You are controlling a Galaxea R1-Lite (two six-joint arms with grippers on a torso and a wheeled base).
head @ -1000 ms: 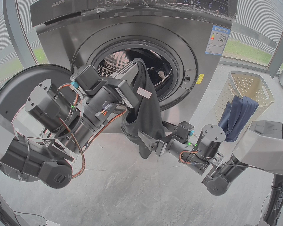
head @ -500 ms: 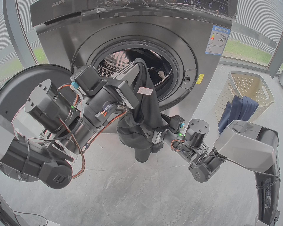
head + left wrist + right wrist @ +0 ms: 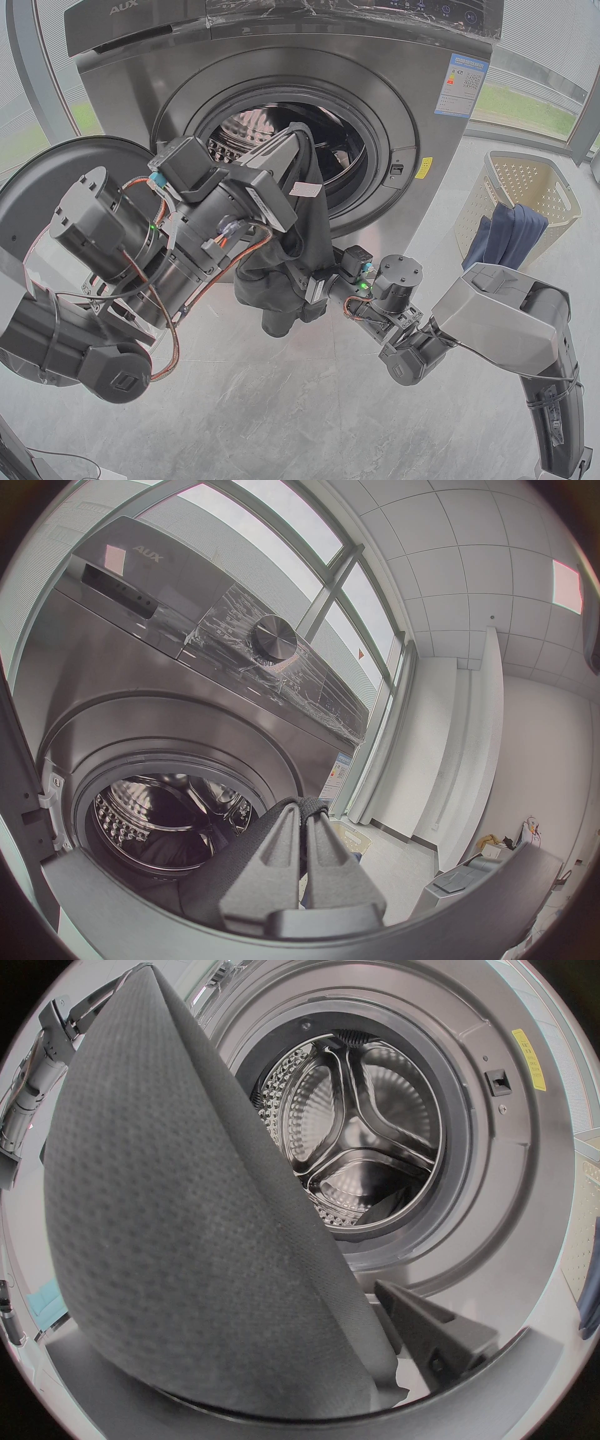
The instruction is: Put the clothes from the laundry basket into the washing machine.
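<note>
1 black garment [image 3: 315, 234] hangs limp and light at the washing machine [image 3: 375, 206] mouth, pinched in my left gripper [image 3: 306, 811]. My right gripper [image 3: 310, 289], jaws spread, meets its sagging bottom; I'd gather there.

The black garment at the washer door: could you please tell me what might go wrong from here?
1. Most of the black garment hangs below the drum opening from the left tool; released here, it may slide onto the floor.
2. Its lower folds lie against the right tool, so it might snag there and be dragged back out.
</note>
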